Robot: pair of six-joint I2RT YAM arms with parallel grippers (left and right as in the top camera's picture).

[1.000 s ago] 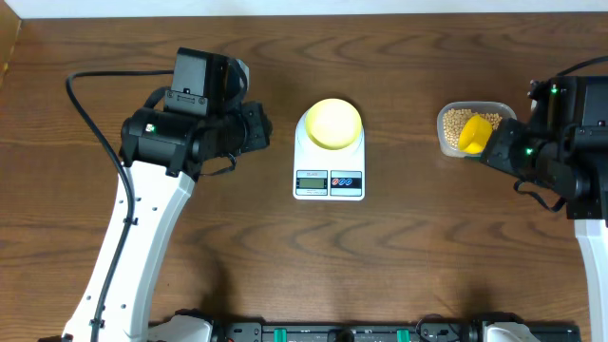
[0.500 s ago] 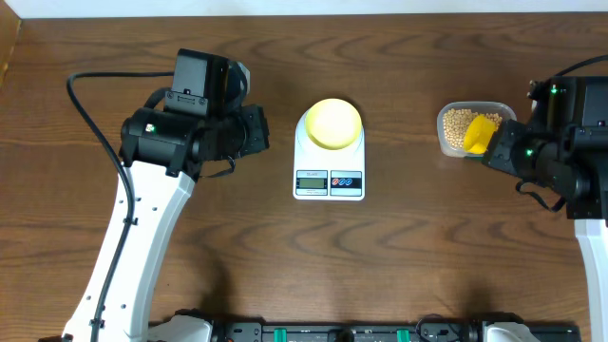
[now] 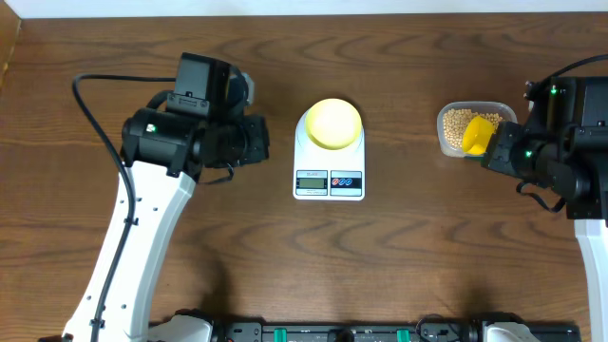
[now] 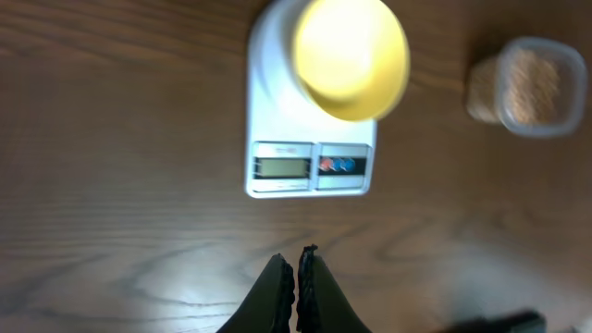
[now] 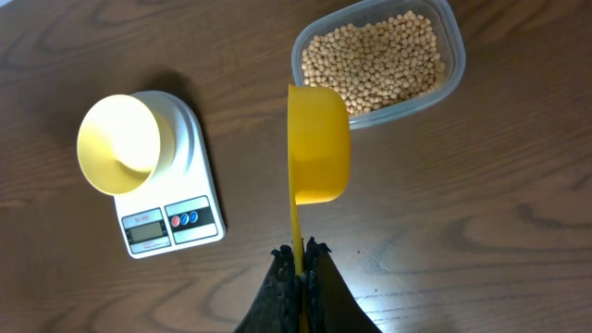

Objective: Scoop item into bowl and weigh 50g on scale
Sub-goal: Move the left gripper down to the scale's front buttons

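Right wrist shows the right claw [image 5: 298, 252] clamped on the scoop [image 5: 319, 148] near the tub [image 5: 455, 57]; left claw [image 4: 296, 264] together.

A dark brown desk [image 3: 399, 266], its wood grain running side to side, filled nearly every view. Far ahead of the left end effector [image 4: 296, 264], along the desk's back edge, ran a pale strip [image 3: 304, 7]; whether it was wall or floor could not be told. Far out to that end effector's left, at the corner, showed a lighter tan board [image 3: 8, 47]. Behind it, at the near edge, lay a black rail [image 3: 342, 332] with green fittings. A pale sheen [image 4: 176, 277] of reflected light sat on the wood to the right of its tips.
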